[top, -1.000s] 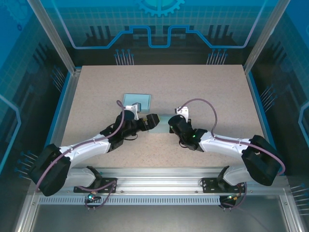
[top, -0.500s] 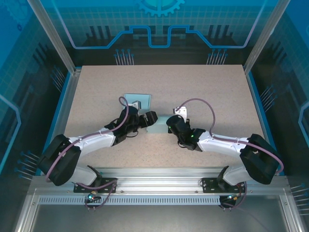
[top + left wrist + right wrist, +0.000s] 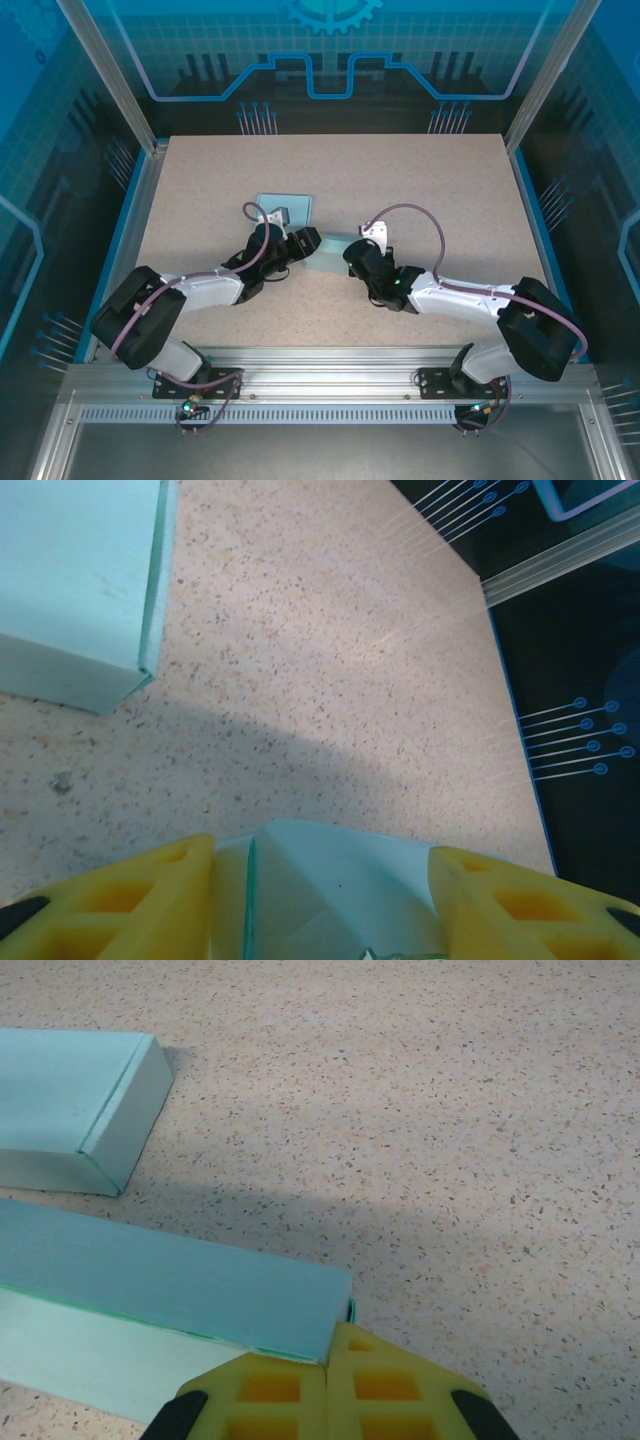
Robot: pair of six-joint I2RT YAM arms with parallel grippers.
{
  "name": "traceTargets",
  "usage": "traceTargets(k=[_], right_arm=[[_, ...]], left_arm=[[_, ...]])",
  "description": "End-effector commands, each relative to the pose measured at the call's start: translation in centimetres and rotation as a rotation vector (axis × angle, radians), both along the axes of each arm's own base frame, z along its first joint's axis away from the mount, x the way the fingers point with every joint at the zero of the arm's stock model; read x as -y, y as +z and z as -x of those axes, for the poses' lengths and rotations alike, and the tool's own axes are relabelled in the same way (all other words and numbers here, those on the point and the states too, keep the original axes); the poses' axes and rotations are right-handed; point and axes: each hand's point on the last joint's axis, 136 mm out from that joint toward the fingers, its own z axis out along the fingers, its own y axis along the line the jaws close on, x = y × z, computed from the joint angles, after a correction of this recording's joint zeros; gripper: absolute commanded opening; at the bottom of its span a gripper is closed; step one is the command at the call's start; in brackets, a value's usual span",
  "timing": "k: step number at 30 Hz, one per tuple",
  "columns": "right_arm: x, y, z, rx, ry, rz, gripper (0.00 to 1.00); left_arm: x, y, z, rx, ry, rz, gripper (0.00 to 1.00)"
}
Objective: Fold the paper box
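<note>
A: so what's actually sitting on the table [image 3: 430, 180]?

B: it's a speckled beige top. A flat pale-teal box [image 3: 296, 205] lies left of centre, toward the back. Just in front of it, with a small gap between, is the paper box [image 3: 330, 255]: long, same colour, held up off the surface.

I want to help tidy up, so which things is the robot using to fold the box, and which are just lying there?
In the job: paper box, between the two tools; left tool, with a finger on either side of it; right tool, pinching its corner.

Just lying about: second box, sitting apart on the table with nothing touching it.
</note>
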Motion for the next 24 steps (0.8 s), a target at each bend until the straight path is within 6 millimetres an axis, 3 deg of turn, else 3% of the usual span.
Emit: traceTargets(k=[1, 10, 24], right_arm=[[1.8, -7.1, 4.9, -0.275, 0.087, 0.181, 0.02], [1.5, -6.7, 5.2, -0.278, 0.101, 0.181, 0.18], [-1.2, -1.1, 5.5, -0.217, 0.183, -0.032, 0.53]], left_arm=[[-0.8, -7.2, 3.6, -0.233, -0.028, -0.06, 0.53], [-1.4, -9.4, 5.1, -0.292, -0.027, -0.075, 0.47], [-0.9, -9.7, 5.4, -0.275, -0.033, -0.13, 0.45]])
